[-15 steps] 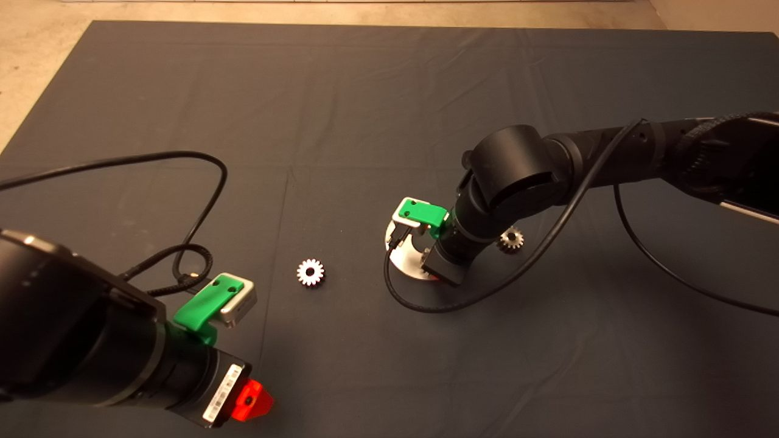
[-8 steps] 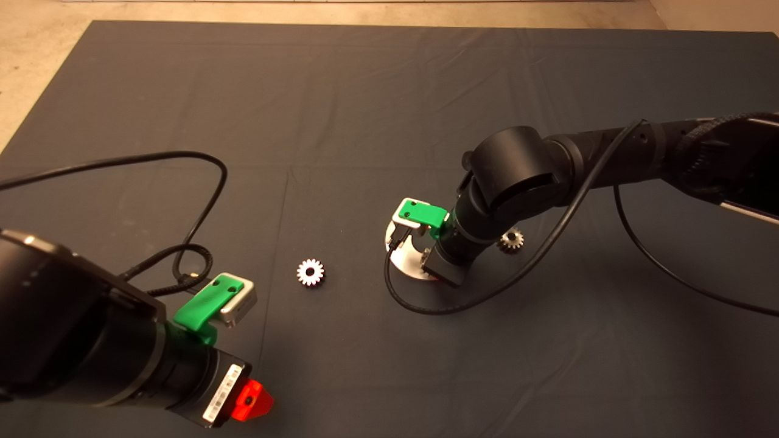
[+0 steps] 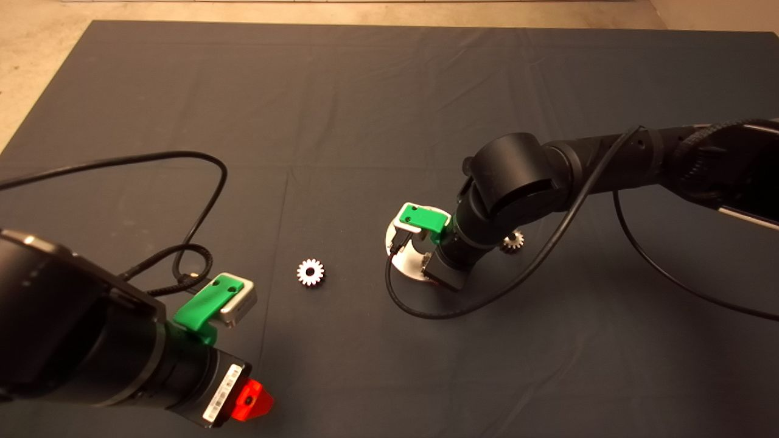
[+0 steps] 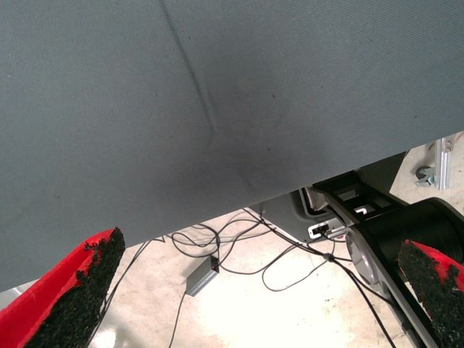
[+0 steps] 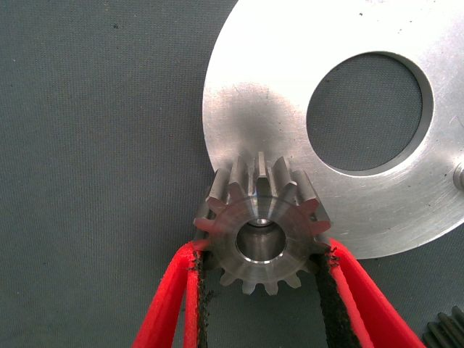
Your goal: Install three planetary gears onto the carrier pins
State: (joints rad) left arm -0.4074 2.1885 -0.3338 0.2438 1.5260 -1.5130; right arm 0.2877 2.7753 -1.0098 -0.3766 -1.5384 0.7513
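head: I look down from above on the whole mat [image 3: 341,109], far off | right wrist: I sit close over the disc [image 5: 290,94], facing straight down, a gear [image 5: 261,225] filling mid-frame | left wrist: I face the mat's edge and floor beyond | shared: head and right wrist both show the disc [image 3: 409,266]

Toothed silvery gear [image 5: 262,223] over disc [image 5: 290,94] rim, two gears [image 3: 310,272] on mat

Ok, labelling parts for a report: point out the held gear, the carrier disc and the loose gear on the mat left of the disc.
held gear [image 5: 262,222], right wrist view, on its toothed top face.
carrier disc [image 5: 262,87], right wrist view, on bare plate beside the central hole.
loose gear [image 3: 310,272], head view, on its centre.
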